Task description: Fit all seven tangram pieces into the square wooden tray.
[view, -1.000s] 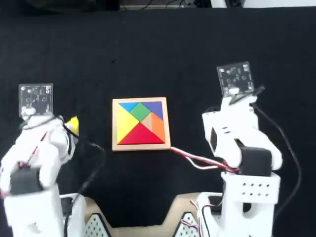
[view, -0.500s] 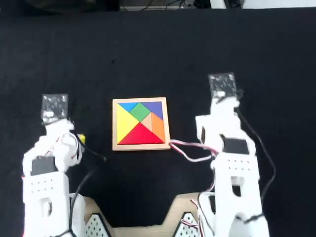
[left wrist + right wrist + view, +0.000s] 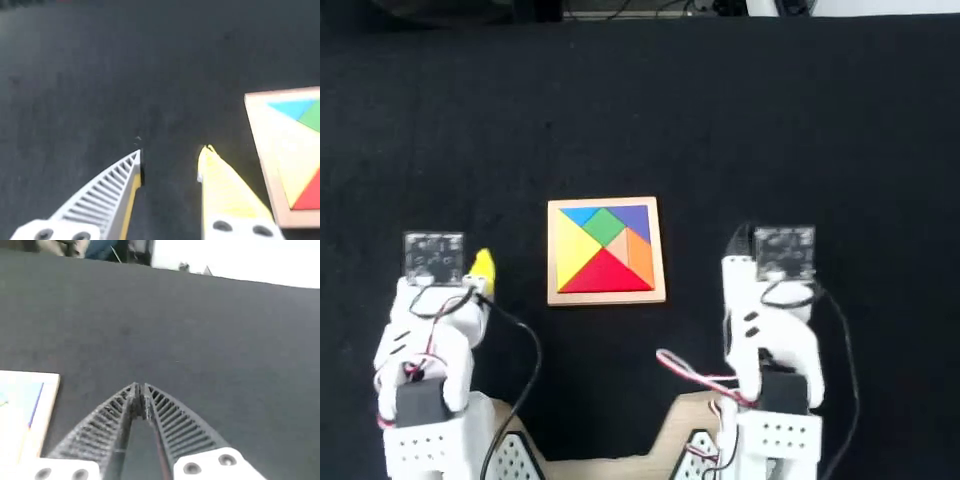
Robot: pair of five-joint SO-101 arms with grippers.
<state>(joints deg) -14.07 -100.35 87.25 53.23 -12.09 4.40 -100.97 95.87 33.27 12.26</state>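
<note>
Square wooden tray [image 3: 606, 299], at the centre of the black table [image 3: 750, 110], its sides squared to the table's edges. The seven tangram pieces [image 3: 606, 227] lay flat inside and filled it. The red triangle [image 3: 608, 274] had its long edge on the 6 o'clock rim and its apex toward 12. The yellow triangle [image 3: 573, 252] had its long edge on the 9 o'clock rim and its apex toward 3. The high view gave all the colours. The left wrist view gave one rim of the tray [image 3: 265, 155] with blue, green, yellow and red. The right wrist view gave a corner [image 3: 49, 390] with a blue edge. Left gripper [image 3: 171, 152], at 9 o'clock of the tray and apart from it, jaws part open, nothing between them. Right gripper [image 3: 141, 389], at 3 o'clock, tips pressed together, holding nothing.
</note>
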